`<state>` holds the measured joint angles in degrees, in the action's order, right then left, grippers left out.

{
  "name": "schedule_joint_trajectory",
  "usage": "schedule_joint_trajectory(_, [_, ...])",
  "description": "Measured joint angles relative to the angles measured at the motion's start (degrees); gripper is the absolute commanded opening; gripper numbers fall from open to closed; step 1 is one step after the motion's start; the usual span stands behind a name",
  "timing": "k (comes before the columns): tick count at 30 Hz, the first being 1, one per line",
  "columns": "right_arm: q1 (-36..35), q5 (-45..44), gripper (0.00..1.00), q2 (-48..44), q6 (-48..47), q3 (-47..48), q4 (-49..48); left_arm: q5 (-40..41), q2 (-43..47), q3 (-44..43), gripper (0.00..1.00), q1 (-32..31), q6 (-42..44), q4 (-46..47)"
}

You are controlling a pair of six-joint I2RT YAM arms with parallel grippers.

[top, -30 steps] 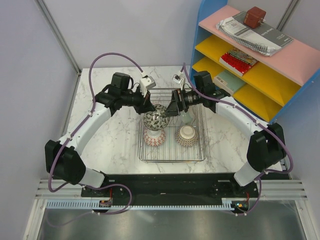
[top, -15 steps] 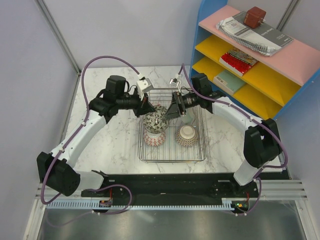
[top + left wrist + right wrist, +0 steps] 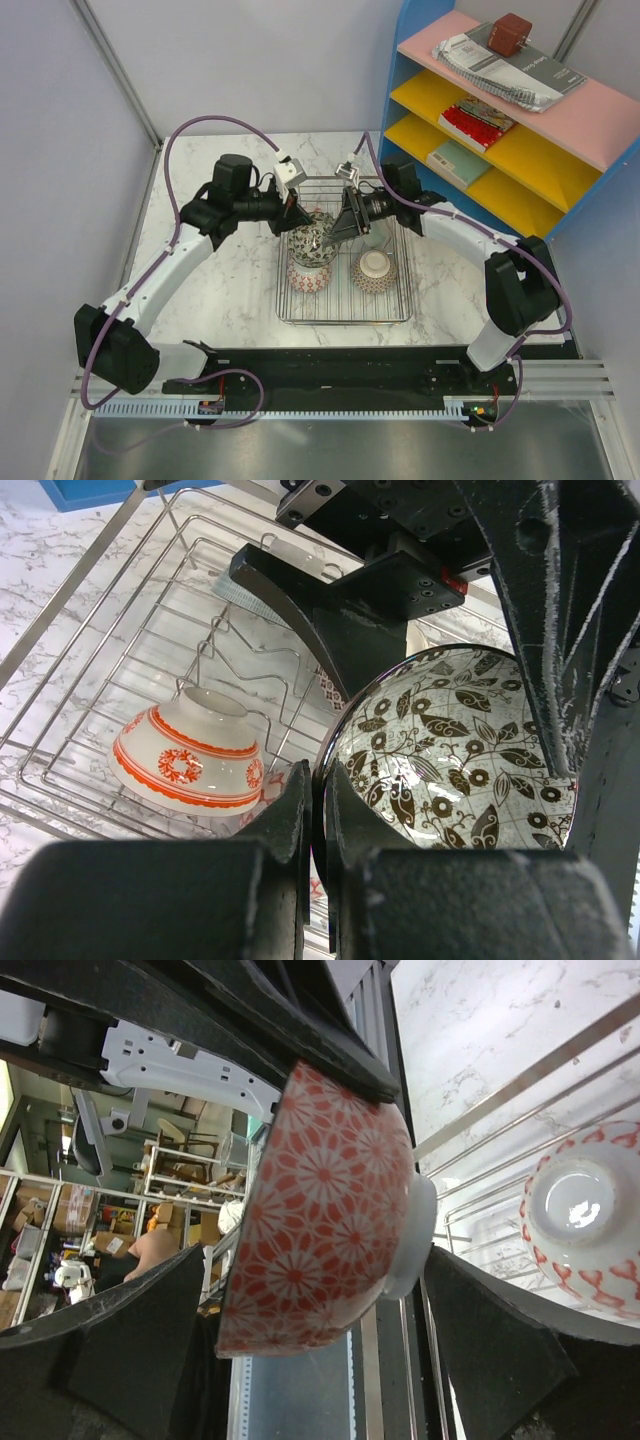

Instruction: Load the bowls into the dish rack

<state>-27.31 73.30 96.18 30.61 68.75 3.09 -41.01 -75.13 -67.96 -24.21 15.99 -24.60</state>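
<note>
Bowl held over the rack, likely a handover

Left gripper (image 3: 320, 790) pinches the rim of the leaf-patterned bowl (image 3: 450, 750), held on edge above the dish rack (image 3: 395, 300). The right gripper (image 3: 320, 1300) straddles it, spread wide and not gripping. The right should probably clamp firmly before the left releases, then lower the bowl between tines, clear of the orange-banded bowl (image 3: 190, 760).

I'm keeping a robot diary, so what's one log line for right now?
left gripper: shut on leaf-patterned bowl rim | right gripper: open, straddling it | place: over dish rack

A blue shelf unit (image 3: 598, 172) holds booklets (image 3: 512, 70) and a brown box (image 3: 510, 36).
</note>
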Motion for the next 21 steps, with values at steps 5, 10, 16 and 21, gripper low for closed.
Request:
schedule_joint_trajectory(5, [-0.70, 0.33, 0.95, -0.02, 3.93, -0.07, -4.79, 0.02, 0.42, 0.46, 0.02, -0.24, -0.09, 1.05])
schedule_joint_trajectory(10, [-0.59, 0.31, 0.83, -0.31, 10.86, -3.04, -13.64, 0.13, 0.74, 0.55, 0.02, -0.44, -0.13, 1.90])
schedule_joint_trajectory(16, [-0.46, -0.07, 0.60, -0.37, 16.74, -5.60, -19.78, 0.33, 1.27, 0.79, 0.02, -0.63, -0.35, 2.10])
schedule_joint_trajectory(21, [-0.35, -0.26, 0.18, -0.50, 18.08, -5.90, -20.96, 0.44, 1.36, 0.85, 0.02, -0.63, -0.44, 2.47])
